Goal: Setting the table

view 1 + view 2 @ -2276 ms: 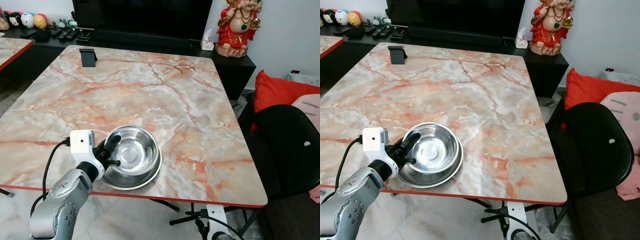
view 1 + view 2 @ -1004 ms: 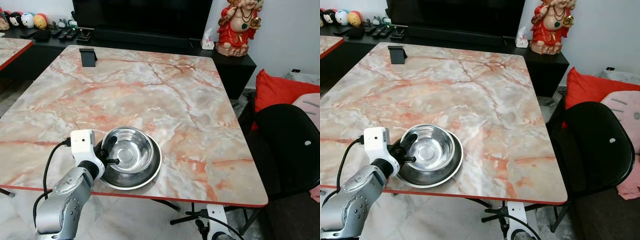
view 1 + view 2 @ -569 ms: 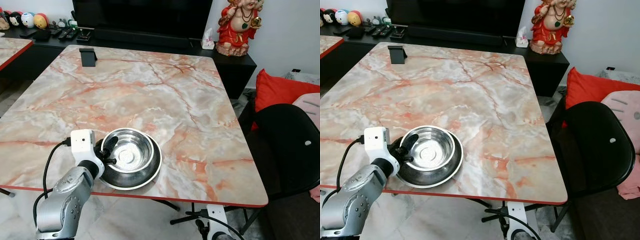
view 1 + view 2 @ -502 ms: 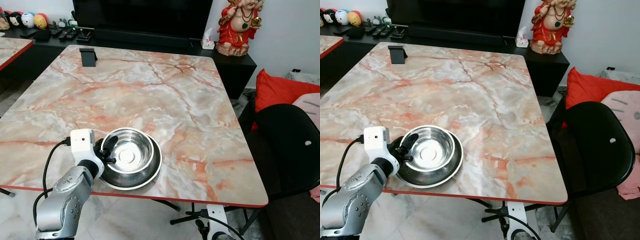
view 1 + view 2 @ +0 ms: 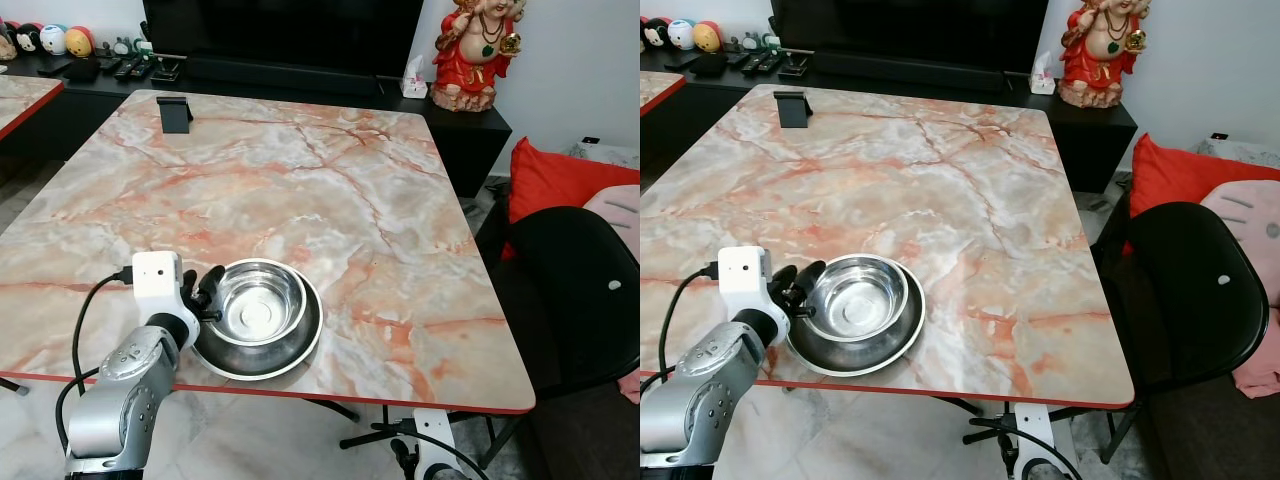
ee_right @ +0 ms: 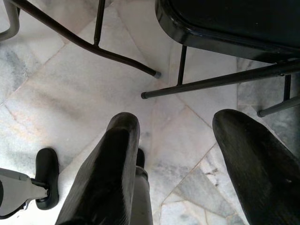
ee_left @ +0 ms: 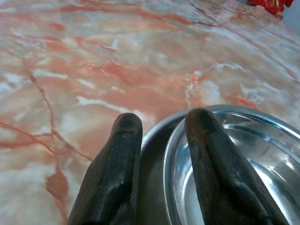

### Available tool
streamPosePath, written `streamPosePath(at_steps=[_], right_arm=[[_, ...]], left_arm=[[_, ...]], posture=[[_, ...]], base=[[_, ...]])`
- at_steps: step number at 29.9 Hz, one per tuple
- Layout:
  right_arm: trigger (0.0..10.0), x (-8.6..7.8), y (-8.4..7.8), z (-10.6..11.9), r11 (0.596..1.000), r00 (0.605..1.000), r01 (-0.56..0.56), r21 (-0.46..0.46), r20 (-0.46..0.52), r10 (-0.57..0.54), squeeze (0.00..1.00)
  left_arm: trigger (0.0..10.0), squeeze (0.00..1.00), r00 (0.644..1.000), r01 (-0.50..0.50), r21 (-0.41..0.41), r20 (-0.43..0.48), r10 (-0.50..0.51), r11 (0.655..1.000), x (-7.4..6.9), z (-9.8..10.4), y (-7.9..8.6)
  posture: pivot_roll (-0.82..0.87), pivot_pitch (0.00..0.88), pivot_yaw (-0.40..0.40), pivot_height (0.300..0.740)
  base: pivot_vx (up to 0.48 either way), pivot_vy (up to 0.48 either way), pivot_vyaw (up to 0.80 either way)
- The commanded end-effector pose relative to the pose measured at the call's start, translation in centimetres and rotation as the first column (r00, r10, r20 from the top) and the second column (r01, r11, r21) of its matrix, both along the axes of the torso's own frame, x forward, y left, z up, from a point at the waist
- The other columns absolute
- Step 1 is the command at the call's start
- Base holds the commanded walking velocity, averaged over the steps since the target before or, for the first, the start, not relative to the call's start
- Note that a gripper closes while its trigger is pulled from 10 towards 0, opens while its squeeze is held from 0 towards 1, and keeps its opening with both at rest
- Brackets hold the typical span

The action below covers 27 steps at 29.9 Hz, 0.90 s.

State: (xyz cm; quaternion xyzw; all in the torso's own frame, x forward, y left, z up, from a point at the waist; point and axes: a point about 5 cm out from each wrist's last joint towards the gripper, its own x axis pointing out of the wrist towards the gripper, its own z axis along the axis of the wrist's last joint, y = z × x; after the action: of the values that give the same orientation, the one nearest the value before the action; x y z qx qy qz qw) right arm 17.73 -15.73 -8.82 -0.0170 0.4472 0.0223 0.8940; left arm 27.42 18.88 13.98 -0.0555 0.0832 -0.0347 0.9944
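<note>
Bowls, 2 of them in steel, sit nested near the front edge of the marble bench (image 5: 330,190), about midway along that edge: a small bowl (image 5: 258,303) rests inside a wider, shallower large bowl (image 5: 300,345).

Farthest left, the left claw (image 5: 208,293) is at the bowls' left side. In the left wrist view its fingers (image 7: 115,173) stand narrowly parted and hold nothing; one lies over the rim of the small bowl (image 7: 225,164), the other over the grey rim of the large bowl (image 7: 152,154). Whether either finger actually touches metal cannot be told.

The relation that matters for the next move: the bowls lie directly to the right of the left claw, just ahead of its fingertips, so the left arm is plainly the nearer one. Round bowls offer no long axis, so any grip has to be taken on a rim.

Farther right, a black chair (image 5: 575,290) stands beside the bench's right edge. The right claw (image 6: 187,154) hangs idle low beside it, fingers spread wide over the tiled floor (image 6: 61,108).

At the bench's far left corner stands a small black stand (image 5: 176,113).
</note>
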Motion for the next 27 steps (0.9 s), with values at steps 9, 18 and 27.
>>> streamPosePath(at_steps=[9,18,27], right_arm=[[10.0,0.2,-0.4,0.1,1.0,1.0,0.008,-0.015,0.006,-0.007,0.0],[10.0,0.2,-0.3,0.1,1.0,1.0,0.007,-0.017,0.004,-0.007,0.0],[10.0,0.0,-0.2,0.0,0.999,1.0,0.031,-0.014,0.002,-0.031,0.0]], left_arm=[[10.0,0.0,0.947,-0.128,0.168,0.314,0.07,0.977,0.4,3.9,0.3],[10.0,0.0,0.761,-0.624,0.319,0.456,0.461,0.713,-1.9,5.2,8.2],[10.0,0.0,0.323,-0.869,0.485,0.408,0.854,0.097,-11.0,0.6,20.3]], posture=[[0.07,0.0,-0.111,0.74],[0.08,0.0,-0.11,0.74],[0.1,0.0,-0.104,0.74]], base=[[0.0,0.0,0.0],[0.0,0.0,0.0],[0.0,0.0,0.0]])
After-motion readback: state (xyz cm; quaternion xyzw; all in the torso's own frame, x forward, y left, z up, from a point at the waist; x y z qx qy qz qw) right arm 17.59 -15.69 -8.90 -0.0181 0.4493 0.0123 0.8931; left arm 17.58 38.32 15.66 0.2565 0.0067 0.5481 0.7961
